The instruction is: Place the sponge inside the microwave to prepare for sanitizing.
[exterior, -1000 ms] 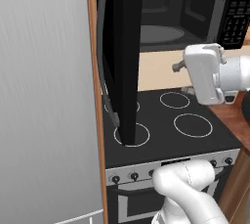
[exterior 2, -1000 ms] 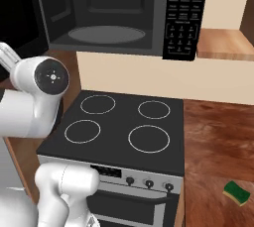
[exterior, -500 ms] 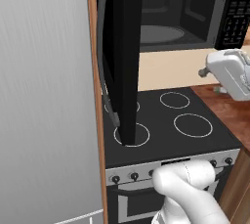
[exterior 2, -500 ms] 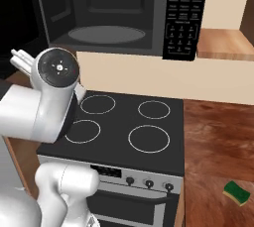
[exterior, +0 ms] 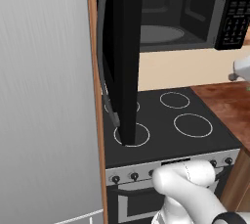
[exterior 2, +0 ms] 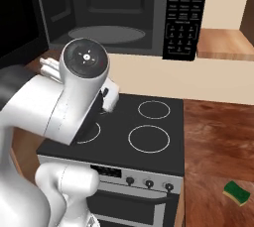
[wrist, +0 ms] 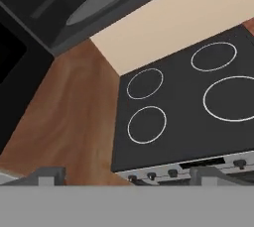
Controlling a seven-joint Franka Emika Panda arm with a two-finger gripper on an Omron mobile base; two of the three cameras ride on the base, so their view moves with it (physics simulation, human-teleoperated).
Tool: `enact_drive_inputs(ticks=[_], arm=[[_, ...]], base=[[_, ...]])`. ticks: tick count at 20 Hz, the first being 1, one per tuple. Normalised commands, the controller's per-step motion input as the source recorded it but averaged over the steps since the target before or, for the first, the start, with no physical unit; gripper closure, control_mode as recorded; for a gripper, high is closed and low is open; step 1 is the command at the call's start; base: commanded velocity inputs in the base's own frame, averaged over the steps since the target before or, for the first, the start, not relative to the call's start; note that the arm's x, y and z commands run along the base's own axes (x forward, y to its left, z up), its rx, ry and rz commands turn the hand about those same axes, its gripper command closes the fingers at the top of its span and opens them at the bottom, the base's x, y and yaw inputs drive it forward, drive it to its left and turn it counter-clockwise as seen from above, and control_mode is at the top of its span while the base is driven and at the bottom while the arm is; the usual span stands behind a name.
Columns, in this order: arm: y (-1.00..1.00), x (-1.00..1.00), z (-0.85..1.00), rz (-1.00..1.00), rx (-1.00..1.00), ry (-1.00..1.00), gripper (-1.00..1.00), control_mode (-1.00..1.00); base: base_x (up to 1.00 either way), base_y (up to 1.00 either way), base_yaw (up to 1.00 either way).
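Lying flat: green-topped sponge (exterior 2: pixel 236 192)

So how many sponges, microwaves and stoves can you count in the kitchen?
sponge: 1
microwave: 1
stove: 1
Total: 3

You had the wooden desk (exterior 2: pixel 218 132) running to the right of the black stove (exterior 2: pixel 149 137), and the sponge (exterior 2: pixel 236 193) lay flat on it near the front edge, green side up, well off to the right of the hand. Nothing else sat on that stretch. In the hand view, other wood lay beside the stove (wrist: pixel 198 107), along its left side.
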Motion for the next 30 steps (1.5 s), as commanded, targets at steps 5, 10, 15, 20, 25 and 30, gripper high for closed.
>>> enact_drive_inputs(ticks=[5, 10, 15, 20, 25, 30], arm=[[-0.70, -0.09, -0.21, -0.26, -0.16, 0.00, -1.00, -1.00], [-0.64, -0.05, -0.24, -0.35, -0.13, 0.00, -1.00, -1.00], [-0.51, 0.00, -0.22, -0.53, -0.08, 0.01, -1.00, -1.00], [-0.50, 0.00, -0.16, -0.59, 0.00, 0.22, -1.00, -1.00], [-0.57, 0.00, -0.18, -0.47, 0.01, 0.29, -1.00, -1.00], [-0.61, 0.00, -0.24, -0.38, 0.07, 0.27, -1.00, -1.00]], base=[[0.00, 0.00, 0.00], [0.00, 0.00, 0.00], [0.00, 0.00, 0.00], [0.00, 0.00, 0.00], [0.00, 0.00, 0.00], [0.00, 0.00, 0.00]])
